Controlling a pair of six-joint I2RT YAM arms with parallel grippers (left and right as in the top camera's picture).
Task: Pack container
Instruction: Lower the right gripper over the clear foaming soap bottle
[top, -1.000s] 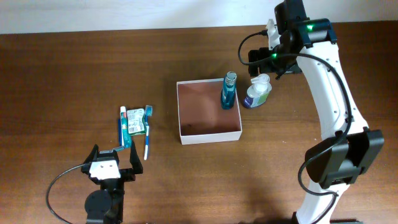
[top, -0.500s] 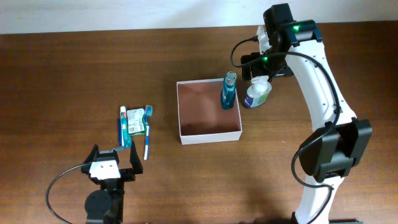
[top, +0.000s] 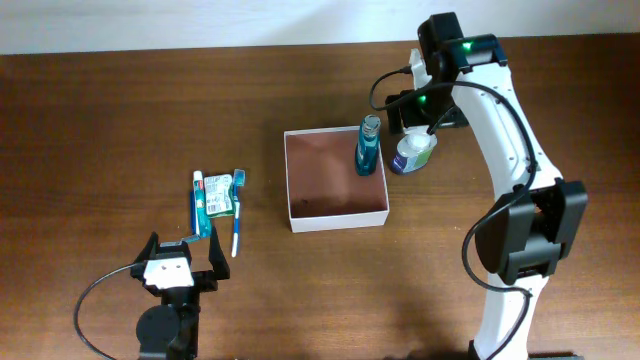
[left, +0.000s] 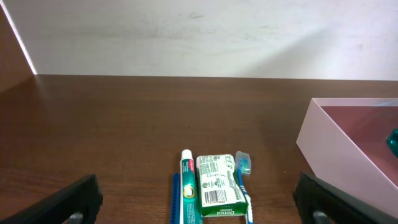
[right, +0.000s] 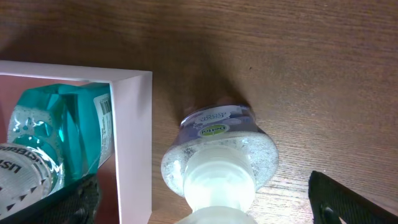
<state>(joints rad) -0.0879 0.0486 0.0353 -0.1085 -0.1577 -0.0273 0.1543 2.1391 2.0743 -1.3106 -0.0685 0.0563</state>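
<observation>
Right gripper (top: 428, 110), jaws standing wide apart and gripping nothing, is hovering over a clear plastic bottle with a white cap (top: 413, 150). On the brown wooden table (top: 100, 120), the square white-walled container (top: 337, 220) is holding a tall teal bottle (top: 368, 145) in its far right corner; the clear bottle is standing just outside that wall. A descending finger is risking snagging the thin wall or toppling the teal bottle. Open table is lying to the clear bottle's right; most of the container's reddish floor is sitting bare.
</observation>
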